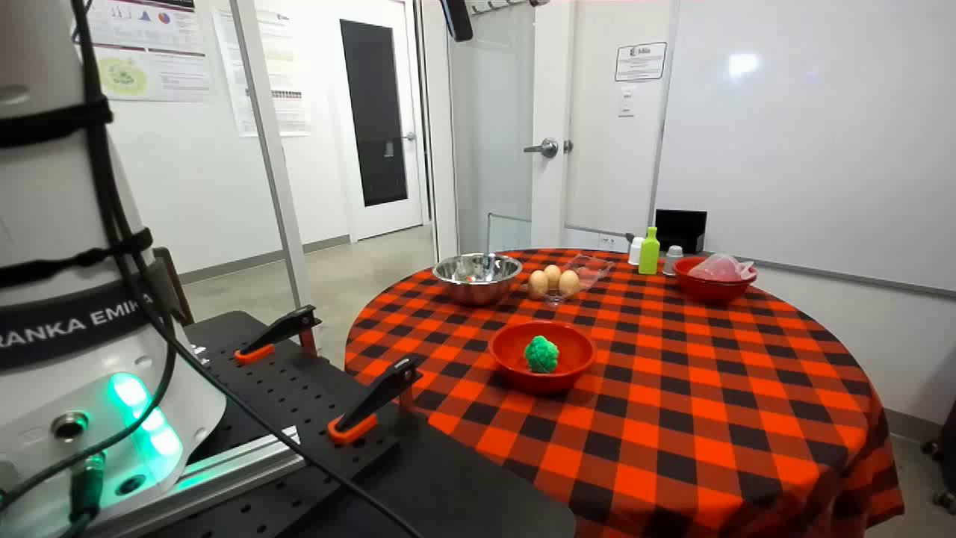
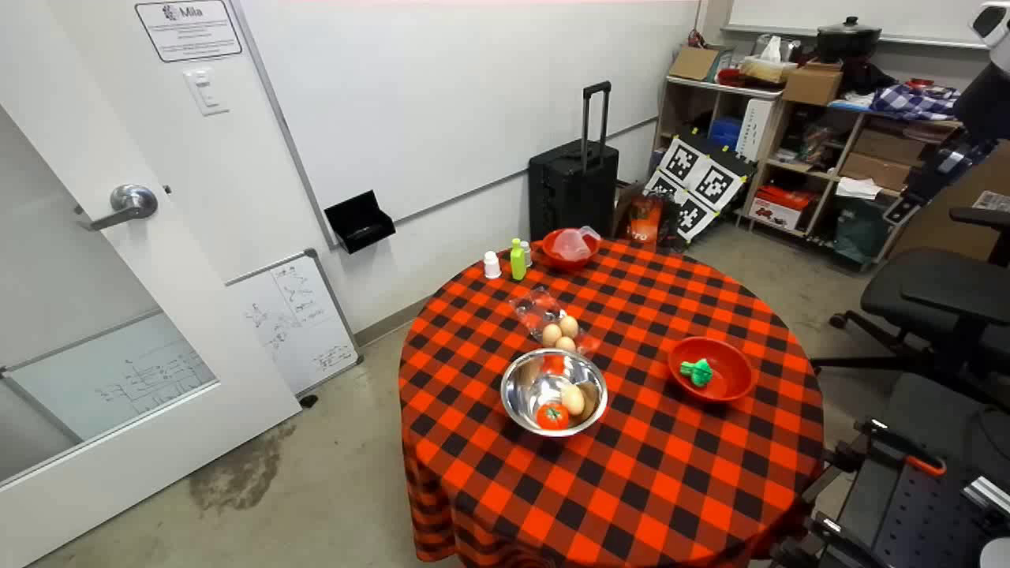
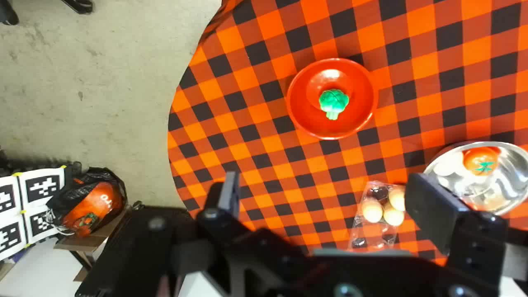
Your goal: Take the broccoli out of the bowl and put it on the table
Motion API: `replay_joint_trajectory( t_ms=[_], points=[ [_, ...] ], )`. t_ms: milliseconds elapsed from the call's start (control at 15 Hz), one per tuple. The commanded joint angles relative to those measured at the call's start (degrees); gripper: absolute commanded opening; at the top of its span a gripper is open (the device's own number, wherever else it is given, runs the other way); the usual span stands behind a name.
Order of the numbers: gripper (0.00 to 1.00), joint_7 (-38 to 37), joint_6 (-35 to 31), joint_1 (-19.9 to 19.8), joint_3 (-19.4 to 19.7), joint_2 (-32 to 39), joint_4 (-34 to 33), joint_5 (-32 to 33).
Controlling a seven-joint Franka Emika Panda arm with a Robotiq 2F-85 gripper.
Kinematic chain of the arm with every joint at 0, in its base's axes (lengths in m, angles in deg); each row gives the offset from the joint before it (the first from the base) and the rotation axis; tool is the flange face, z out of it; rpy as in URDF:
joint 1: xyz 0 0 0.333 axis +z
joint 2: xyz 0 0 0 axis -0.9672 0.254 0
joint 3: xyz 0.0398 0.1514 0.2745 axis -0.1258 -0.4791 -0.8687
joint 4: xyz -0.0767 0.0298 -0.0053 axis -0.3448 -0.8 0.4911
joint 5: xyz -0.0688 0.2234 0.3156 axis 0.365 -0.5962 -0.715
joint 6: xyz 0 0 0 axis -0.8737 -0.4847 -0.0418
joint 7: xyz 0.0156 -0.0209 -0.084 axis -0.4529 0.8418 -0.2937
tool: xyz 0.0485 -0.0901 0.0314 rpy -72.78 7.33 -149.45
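The broccoli [image 1: 541, 354] is a small bright green lump lying in the shallow red bowl [image 1: 576, 357]. The broccoli also shows in an exterior view [image 2: 699, 371] and in the wrist view [image 3: 334, 101], with its stem toward the bottom of the picture. The bowl [image 2: 734, 369] stands on the table [image 2: 631, 465] with the red-and-black checkered cloth, near the robot's side. In the wrist view my gripper [image 3: 330, 202] is open and empty, high above the table. The bowl [image 3: 361, 105] lies beyond the fingertips in that picture, apart from them. The gripper partly shows at an exterior view's right edge [image 2: 903, 207].
A silver metal bowl [image 1: 478, 293] holding a tomato and an egg stands beside the red bowl. Several eggs [image 1: 553, 282] sit in a clear carton near it. A yellow-green bottle [image 1: 648, 252], white cups and a red bowl with plastic [image 1: 713, 289] stand farther away.
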Motion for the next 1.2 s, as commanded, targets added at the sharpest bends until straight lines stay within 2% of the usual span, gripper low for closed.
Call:
replay_joint_trajectory(
  t_ms=[0,467,667,867,1133],
  points=[
    [1.0,-0.09,0.34,0.16,0.07,0.06,0.18,0.05],
    [1.0,-0.08,0.34,0.15,0.06,0.55,0.57,0.04],
    [1.0,0.89,0.16,0.63,0.78,3.74,-1.46,0.01],
    [1.0,-0.13,-0.91,1.21,-0.87,11.22,-5.0,1.26],
    [1.0,1.56,-3.22,4.93,-0.91,21.77,-7.5,-0.31]
  ],
)
